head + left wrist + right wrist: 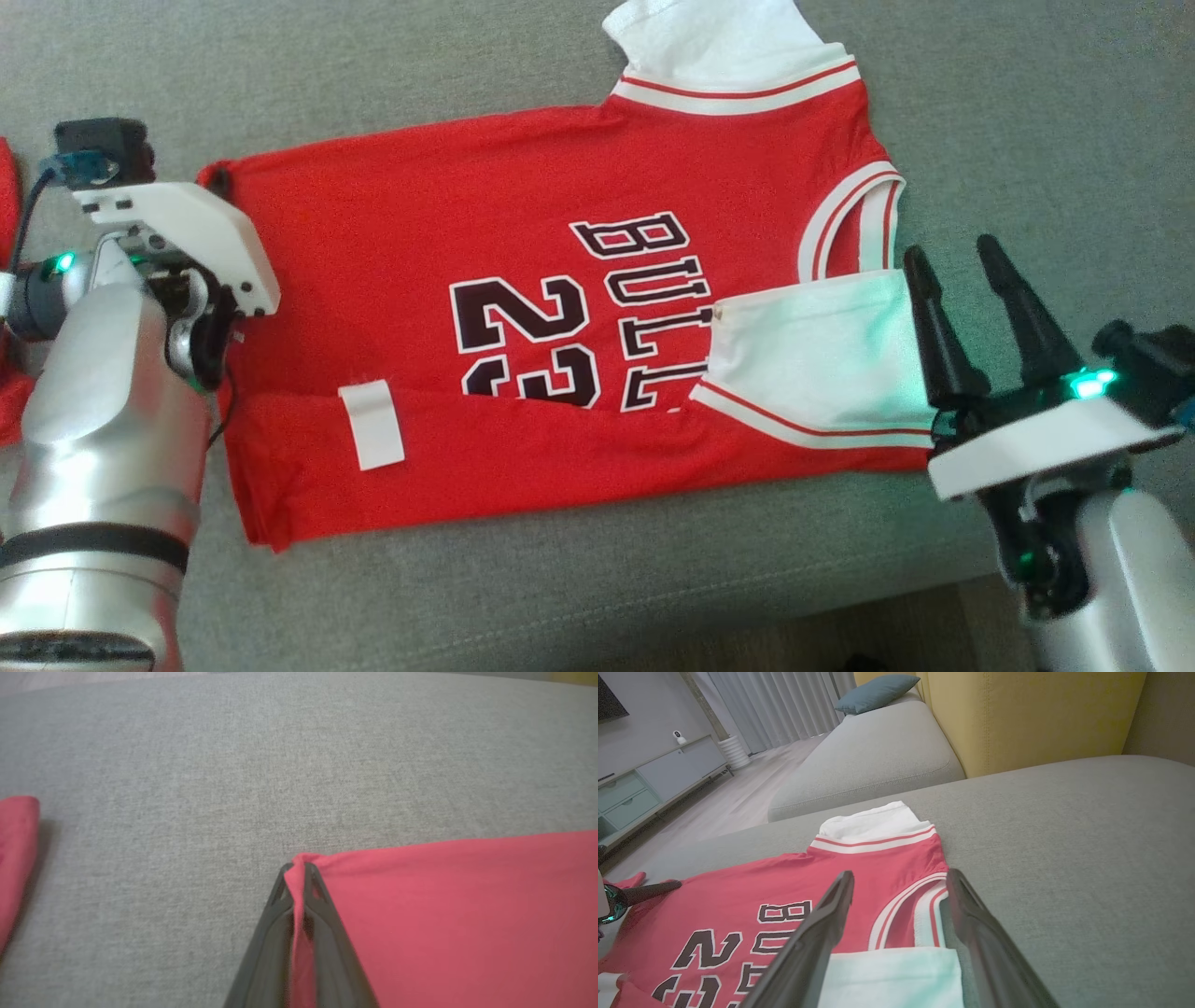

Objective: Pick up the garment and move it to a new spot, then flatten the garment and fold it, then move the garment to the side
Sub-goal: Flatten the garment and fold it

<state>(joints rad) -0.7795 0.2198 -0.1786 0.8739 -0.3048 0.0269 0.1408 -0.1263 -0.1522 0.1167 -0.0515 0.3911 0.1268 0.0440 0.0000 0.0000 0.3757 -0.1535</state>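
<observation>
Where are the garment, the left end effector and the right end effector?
the garment [355, 261]: head view, plain red cloth left of the number.
left end effector [299, 873]: left wrist view, between fingertips shut on the garment's corner.
right end effector [949, 252]: head view, gap between its open fingertips.

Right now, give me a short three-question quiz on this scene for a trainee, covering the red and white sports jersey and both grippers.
1. True or false: the left gripper is shut on a corner of the bright red soft garment with white panels.
2. Multiple choice: the right gripper, beside the garment's white panel, is A) open, B) shut on cloth, C) shut on nothing.
3. Short answer: what surface does the garment lie on?
Key: 1 true; 2 A; 3 the grey woven sofa cushion.
</observation>
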